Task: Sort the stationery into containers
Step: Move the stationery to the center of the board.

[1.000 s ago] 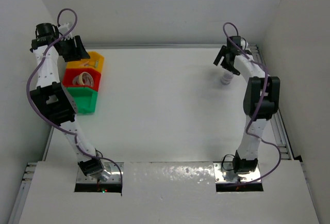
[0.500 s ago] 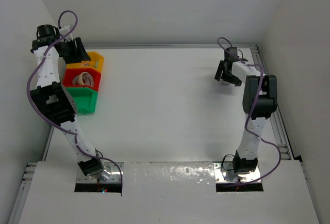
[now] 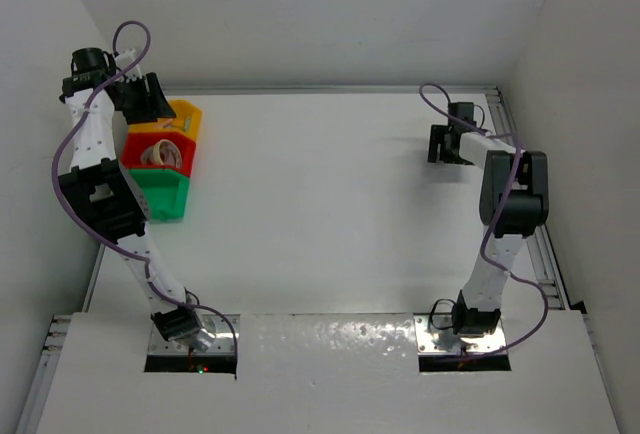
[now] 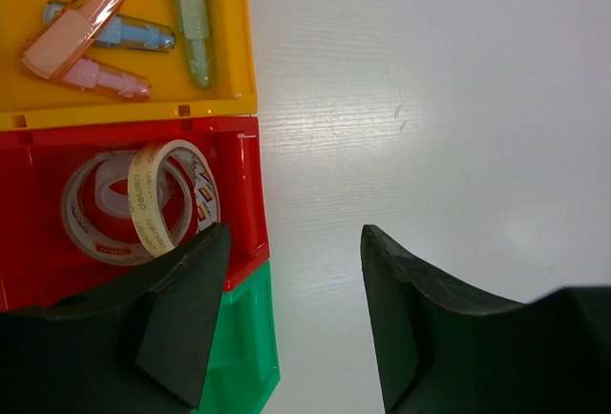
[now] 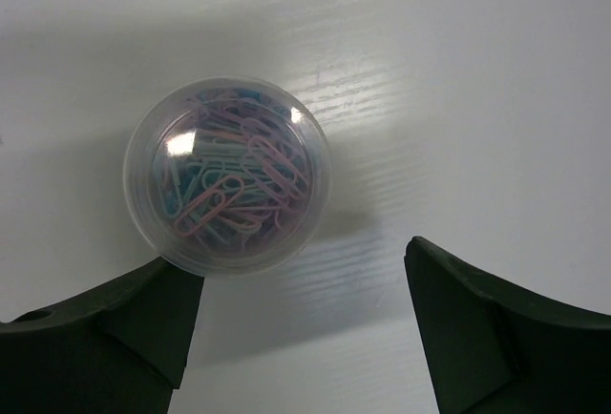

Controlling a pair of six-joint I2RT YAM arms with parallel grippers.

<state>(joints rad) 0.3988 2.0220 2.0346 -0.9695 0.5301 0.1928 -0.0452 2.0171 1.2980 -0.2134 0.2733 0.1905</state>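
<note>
Three joined bins stand at the table's left: yellow, red, green. In the left wrist view the yellow bin holds an orange capsule, a blue one, a pink one and a green one. The red bin holds tape rings. The green bin lies below. My left gripper is open and empty above the bins' right edge. My right gripper is open, just short of a clear round box of paper clips, left finger beside its rim.
White walls close in the table at the back, left and right. A metal rail runs along the right edge. In the top view the right gripper hides the clear box; the left gripper hangs over the yellow bin.
My right gripper has come down and tipped forward over the clear box, which now hides under it in the top view. The left arm has barely moved.
</note>
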